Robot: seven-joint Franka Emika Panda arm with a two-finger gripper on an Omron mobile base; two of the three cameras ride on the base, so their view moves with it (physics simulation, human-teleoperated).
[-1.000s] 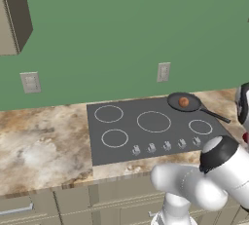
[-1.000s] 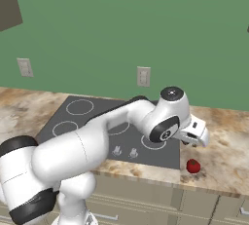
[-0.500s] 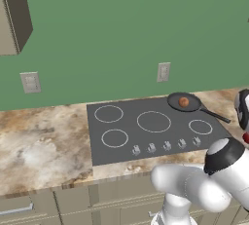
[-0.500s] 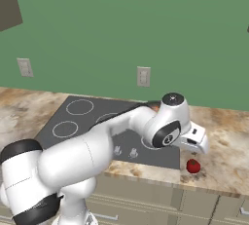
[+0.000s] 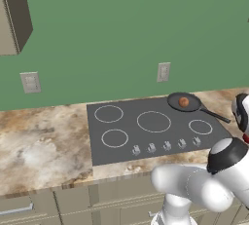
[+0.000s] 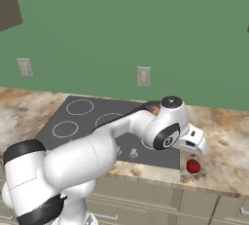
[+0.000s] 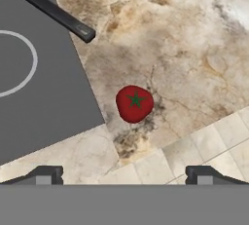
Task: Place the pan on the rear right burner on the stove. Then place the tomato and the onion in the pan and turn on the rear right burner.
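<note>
While the pan point(image 5: 184, 102) sits on the stove's point(image 5: 151, 131) rear right burner with the onion point(image 5: 183, 102) inside, the hand point(image 7: 124, 174) hangs spread above the tomato point(image 7: 134, 103) on the counter point(image 7: 194, 58) just off the stove's right edge, apparently lining up a grasp.

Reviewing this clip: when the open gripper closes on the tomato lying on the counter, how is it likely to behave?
The tomato is round and glossy, so it would probably slip or roll if the gripper pinches off-centre. It lies free on the flat counter beside the stove, so a nudge may send it away. It looks small, likely light.
</note>
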